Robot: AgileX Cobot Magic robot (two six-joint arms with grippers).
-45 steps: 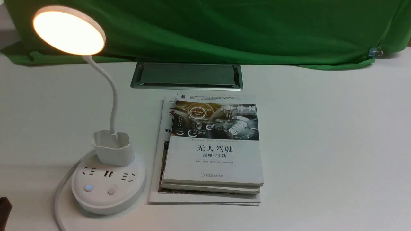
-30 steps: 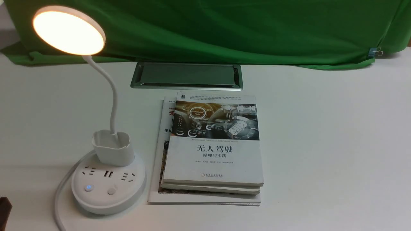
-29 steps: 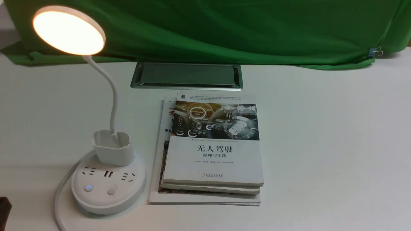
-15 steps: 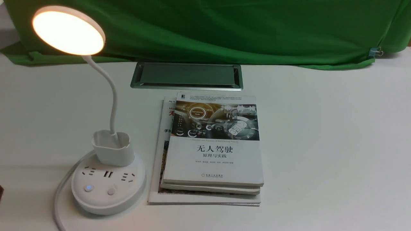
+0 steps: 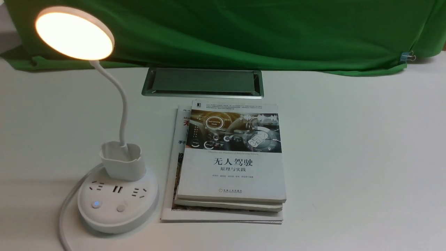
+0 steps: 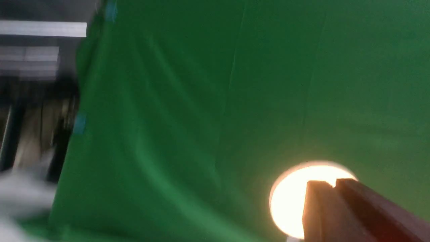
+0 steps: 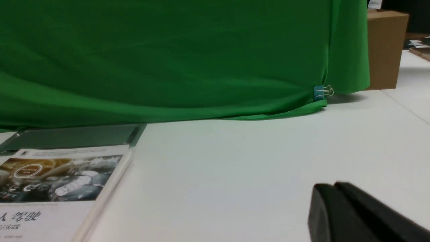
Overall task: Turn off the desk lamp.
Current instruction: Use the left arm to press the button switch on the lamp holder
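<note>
The white desk lamp (image 5: 120,115) stands at the near left of the table. Its round disc head (image 5: 74,33) glows warm yellow. Its gooseneck rises from a small cup holder (image 5: 122,163) on a round base (image 5: 116,202) with sockets, a blue-lit button (image 5: 95,204) and a plain button (image 5: 121,208). My left gripper (image 6: 331,184) is shut and empty, raised, with the lit head (image 6: 292,201) behind its tips. My right gripper (image 7: 331,185) is shut and empty, raised over bare table. Neither gripper shows in the front view.
A stack of books (image 5: 231,160) lies just right of the lamp base. A metal cable hatch (image 5: 202,82) is set in the table behind it. A green cloth (image 5: 244,31) hangs at the back. The lamp's cord (image 5: 64,216) runs off the near edge.
A dark tip at the front view's lower left edge has slid out of view. The lamp stays lit and nothing on the table has moved.
</note>
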